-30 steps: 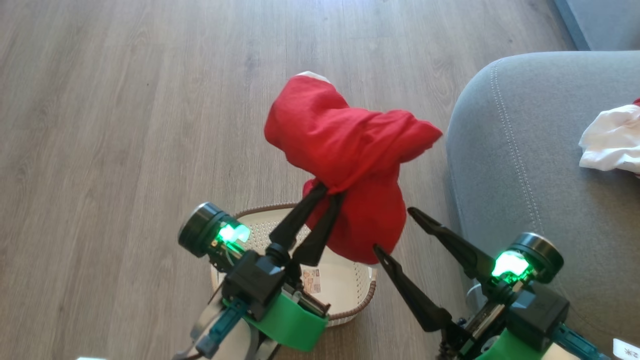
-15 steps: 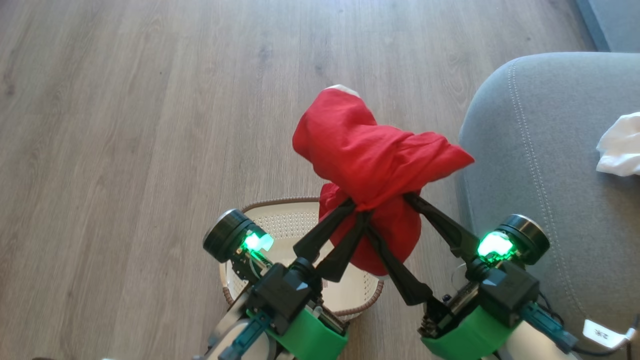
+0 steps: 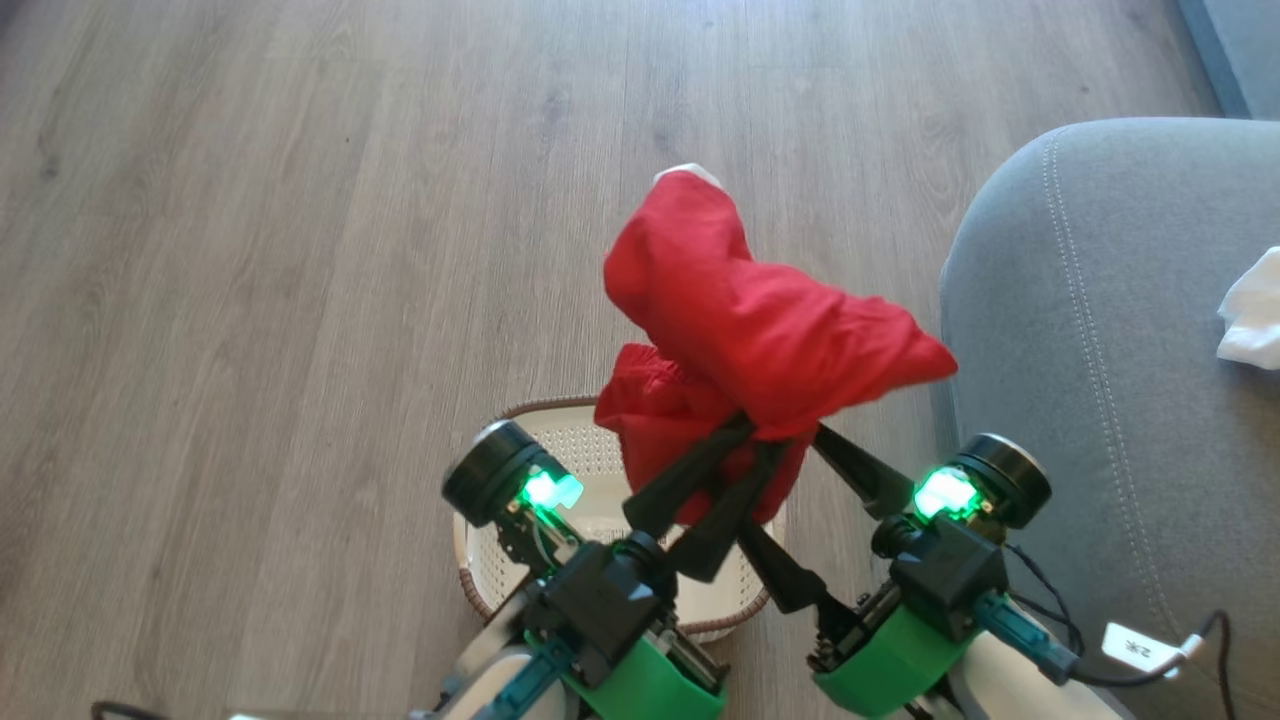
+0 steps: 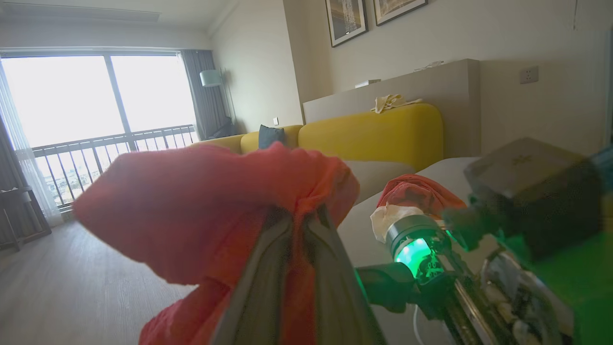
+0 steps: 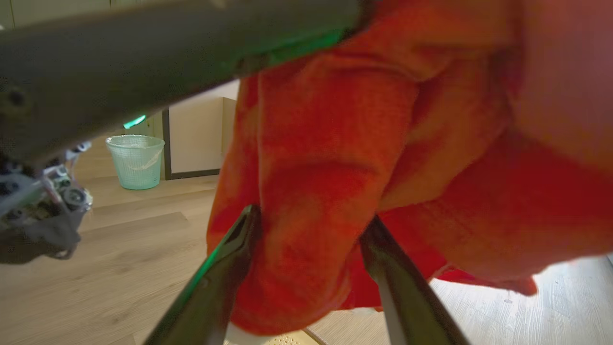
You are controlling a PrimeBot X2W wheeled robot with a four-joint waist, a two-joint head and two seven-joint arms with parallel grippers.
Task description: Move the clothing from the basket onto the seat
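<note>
Head view: left claw pinches the red garment; right claw, spread, straddles folds hanging below and may snag them, pulling it free before the seat.

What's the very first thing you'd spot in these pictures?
A big bright red cloth dangles in the air over the basket, pinched tight in the fingers of the left gripper. The right gripper has its fingers wide open on either side of it. On the right is the grey seat, with a white cloth on it.
</note>
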